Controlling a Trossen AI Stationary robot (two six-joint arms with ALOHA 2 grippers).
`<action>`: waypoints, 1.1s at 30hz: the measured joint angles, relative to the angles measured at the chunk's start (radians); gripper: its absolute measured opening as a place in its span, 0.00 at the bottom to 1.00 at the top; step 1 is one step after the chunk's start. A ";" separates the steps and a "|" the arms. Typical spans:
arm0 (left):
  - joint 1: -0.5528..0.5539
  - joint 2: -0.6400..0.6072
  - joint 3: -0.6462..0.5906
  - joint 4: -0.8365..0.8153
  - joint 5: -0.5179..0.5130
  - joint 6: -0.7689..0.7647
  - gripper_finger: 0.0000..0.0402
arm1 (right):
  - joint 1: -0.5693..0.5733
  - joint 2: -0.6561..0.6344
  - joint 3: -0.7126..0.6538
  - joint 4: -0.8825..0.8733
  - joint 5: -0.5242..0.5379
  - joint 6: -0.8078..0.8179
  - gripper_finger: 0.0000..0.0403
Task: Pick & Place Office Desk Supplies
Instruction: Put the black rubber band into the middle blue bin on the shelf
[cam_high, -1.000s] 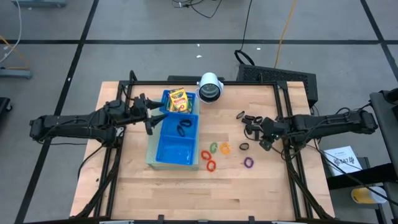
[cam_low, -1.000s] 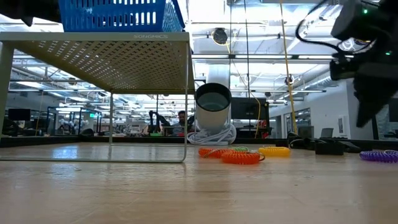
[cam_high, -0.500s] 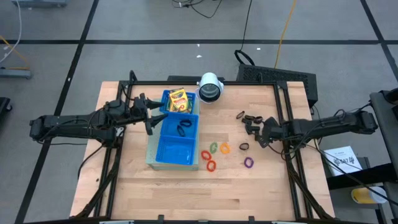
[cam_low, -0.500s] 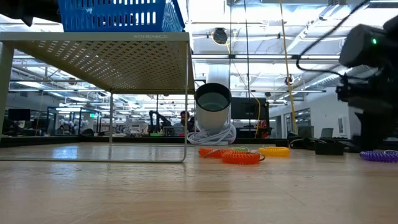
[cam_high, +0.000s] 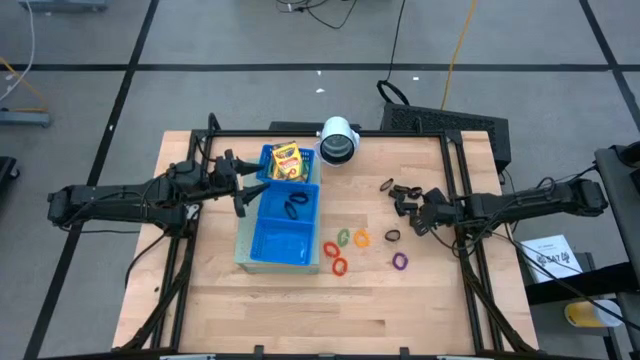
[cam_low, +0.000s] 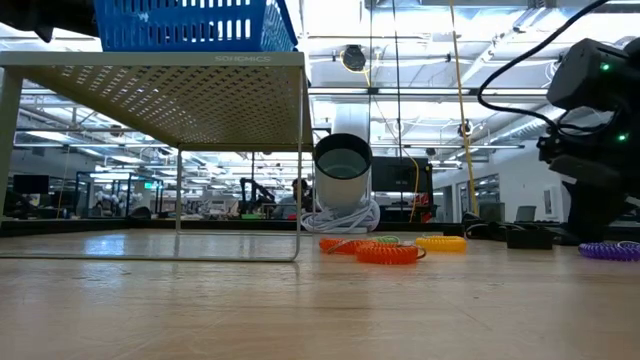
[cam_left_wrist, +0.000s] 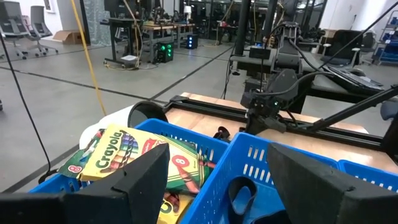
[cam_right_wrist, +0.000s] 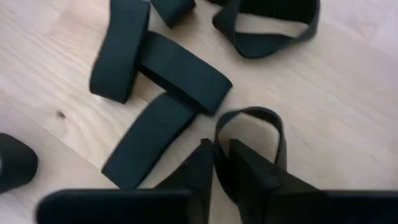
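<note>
Since a second ago the right tool (cam_high: 413, 212) has dropped from above the tabletop (cam_high: 430, 300) into the pile of black clips (cam_high: 399, 191) on the right side and pinched its fingers (cam_right_wrist: 249, 177) nearly together. They grasp the thin wall of one loop-shaped black clip (cam_right_wrist: 252, 134). These clips look light, flexible and smooth, so a pinch across the band wall, as here, seems the sound hold; a loose one might slide free. Other clips lie just beyond the tool, some overlapping. Coloured rings (cam_high: 345, 250) rest nearer the middle, between the pile and the blue tray (cam_high: 255, 240). Crayon boxes (cam_left_wrist: 134, 155) sit in the tray's far compartment. Over that tray's left edge hovers the left tool (cam_high: 240, 182), spread wide and empty.
</note>
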 joint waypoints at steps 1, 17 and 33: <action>0.000 0.000 0.000 0.000 0.000 0.000 0.68 | 0.000 0.000 0.000 0.013 0.002 -0.009 0.04; -0.001 0.000 0.000 0.048 0.001 -0.076 0.68 | 0.002 -0.001 0.081 0.523 0.115 -0.404 0.01; -0.014 0.180 0.001 0.282 0.021 -0.120 0.68 | 0.000 0.120 0.083 1.373 -0.075 -0.830 0.00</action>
